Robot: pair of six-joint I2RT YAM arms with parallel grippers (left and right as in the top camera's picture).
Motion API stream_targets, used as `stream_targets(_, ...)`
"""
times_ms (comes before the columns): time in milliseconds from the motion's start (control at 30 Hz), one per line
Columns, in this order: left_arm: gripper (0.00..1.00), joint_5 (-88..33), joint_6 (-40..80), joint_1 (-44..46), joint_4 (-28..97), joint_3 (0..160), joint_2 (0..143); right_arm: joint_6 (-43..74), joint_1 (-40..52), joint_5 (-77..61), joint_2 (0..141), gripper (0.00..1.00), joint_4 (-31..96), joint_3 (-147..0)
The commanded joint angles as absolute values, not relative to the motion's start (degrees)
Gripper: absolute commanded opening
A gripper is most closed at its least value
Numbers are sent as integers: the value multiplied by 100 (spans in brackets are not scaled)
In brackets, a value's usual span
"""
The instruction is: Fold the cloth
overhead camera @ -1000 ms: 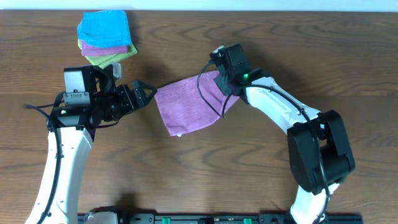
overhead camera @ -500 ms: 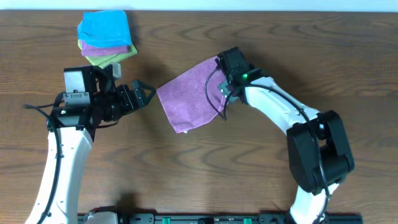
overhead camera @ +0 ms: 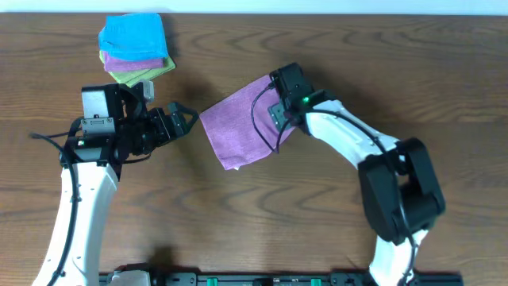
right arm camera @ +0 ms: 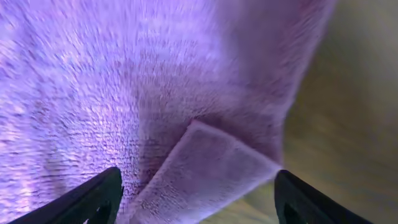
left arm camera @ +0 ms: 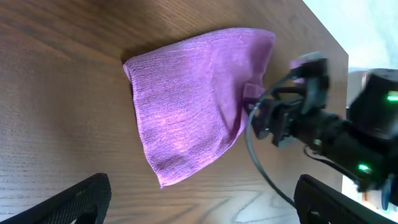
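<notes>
Lowered, right hand (overhead camera: 274, 117) hovers over cloth (overhead camera: 234, 131) on wooden table (overhead camera: 317, 222).

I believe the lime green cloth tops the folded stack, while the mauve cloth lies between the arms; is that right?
Not quite: the overhead view shows the bright blue cloth topping the stack, with the lime green cloth lowest. The mauve cloth does lie where you say.

The left claw (overhead camera: 186, 119) points rightward, spread wide; the right claw (overhead camera: 275, 117), also spread, angles downward.
</notes>
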State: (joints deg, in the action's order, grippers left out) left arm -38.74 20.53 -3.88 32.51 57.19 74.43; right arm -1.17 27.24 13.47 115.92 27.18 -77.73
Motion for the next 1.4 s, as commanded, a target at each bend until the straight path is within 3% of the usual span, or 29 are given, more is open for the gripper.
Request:
stream_targets(0,95,-3835,1927,-416,3227,5857,7448,40,2845,1332,11826,77,2727,-7822)
stream_targets(300,95,-3837,1929,-416,3229,5857,7448,40,2932,1409,11843,72,2790,-7822)
stream_targets(433,95,-3839,1931,-416,3229,5857,7448,38,2915,1765,11843,64,2923,-7822)
stream_targets(567,95,-3839,1929,-416,3229,5857,7448,40,2867,1914,11843,43,3035,-7822)
stream_targets(733,95,-3839,1929,-416,3229,5857,7448,121,2836,2279,11843,2,3146,-7822)
stream_targets(1100,95,-3837,1931,-416,3225,5857,7448,1660,2836,3256,11839,2,4399,-7824)
stream_targets(1300,95,-3839,1962,-414,3229,5857,7448,3013,2836,3627,11839,21,5258,-7824)
stream_targets(1367,95,-3841,2091,-412,3232,5857,7448,3085,2838,3645,11824,24,5378,-7824)
